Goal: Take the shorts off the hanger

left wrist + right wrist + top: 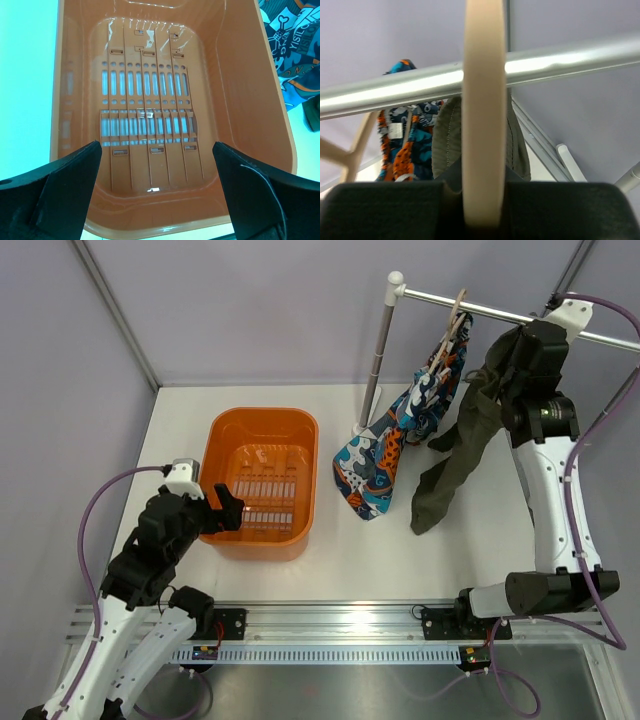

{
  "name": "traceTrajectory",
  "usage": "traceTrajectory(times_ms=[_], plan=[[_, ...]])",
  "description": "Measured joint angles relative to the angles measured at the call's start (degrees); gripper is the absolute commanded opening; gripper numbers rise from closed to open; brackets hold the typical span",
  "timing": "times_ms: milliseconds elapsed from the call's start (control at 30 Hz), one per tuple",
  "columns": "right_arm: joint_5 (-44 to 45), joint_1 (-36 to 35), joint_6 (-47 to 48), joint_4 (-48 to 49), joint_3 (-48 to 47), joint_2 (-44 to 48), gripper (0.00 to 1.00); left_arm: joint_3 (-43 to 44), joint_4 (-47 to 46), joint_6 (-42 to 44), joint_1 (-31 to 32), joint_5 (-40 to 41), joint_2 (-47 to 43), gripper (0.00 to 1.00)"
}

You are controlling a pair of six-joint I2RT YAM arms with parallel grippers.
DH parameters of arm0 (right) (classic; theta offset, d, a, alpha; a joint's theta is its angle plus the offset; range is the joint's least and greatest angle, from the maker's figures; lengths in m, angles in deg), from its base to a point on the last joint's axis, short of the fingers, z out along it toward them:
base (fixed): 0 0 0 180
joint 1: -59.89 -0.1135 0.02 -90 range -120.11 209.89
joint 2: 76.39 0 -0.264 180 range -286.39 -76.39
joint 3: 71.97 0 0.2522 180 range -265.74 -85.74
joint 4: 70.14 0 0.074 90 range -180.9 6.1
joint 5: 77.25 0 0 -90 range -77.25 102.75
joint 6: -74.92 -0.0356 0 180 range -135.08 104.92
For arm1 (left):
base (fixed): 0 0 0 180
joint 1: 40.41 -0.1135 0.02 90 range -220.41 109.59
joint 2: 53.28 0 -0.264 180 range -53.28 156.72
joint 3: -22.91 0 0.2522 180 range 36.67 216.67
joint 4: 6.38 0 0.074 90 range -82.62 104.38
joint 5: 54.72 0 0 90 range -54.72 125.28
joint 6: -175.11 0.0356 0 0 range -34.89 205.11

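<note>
Pale lilac walls (250, 310) enclose a white table (330, 560), where an orange basket (262, 415) sits left of a silver rail (500, 312); the printed shorts (385, 455) and the olive shorts (455, 455) both hang from that rail, long axes vertical, hems low by the table; the right arm stretches up to the rail, right fingers (380, 210) clamped on a beige hanger (482, 100); the left arm is folded, left fingers (65, 192) spread wide over the basket's near rim
</note>
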Motion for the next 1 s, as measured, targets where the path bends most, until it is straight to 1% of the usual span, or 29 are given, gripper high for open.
traceTrajectory(times_ms=[300, 500, 633, 867, 933, 1000], plan=[[-6.56, 0.00, -3.72, -7.67, -0.85, 7.96, 0.00, 0.00, 0.02, 0.00, 0.02, 0.00, 0.37, 0.99], [-11.80, 0.00, -5.97, -12.07, 5.86, 16.63, 0.00, 0.00, -0.20, 0.55, 0.04, -1.95, 0.33, 0.99], [-17.90, 0.00, -7.85, -16.79, 11.30, 25.79, 0.00, -0.15, -1.40, 1.73, 0.09, -7.17, 0.11, 0.99], [-33.44, 0.00, -9.77, -24.26, 16.17, 39.08, 0.00, -0.09, -5.90, 1.60, 0.22, -19.15, 0.74, 0.99], [-37.75, -0.02, -10.16, -25.83, 17.64, 41.81, 0.00, 0.85, -7.04, 1.11, 1.03, -21.27, 2.49, 0.99], [-41.62, -0.07, -10.60, -26.47, 19.76, 43.85, 0.00, 2.54, -8.00, 0.83, 3.41, -21.55, 4.85, 0.99]])
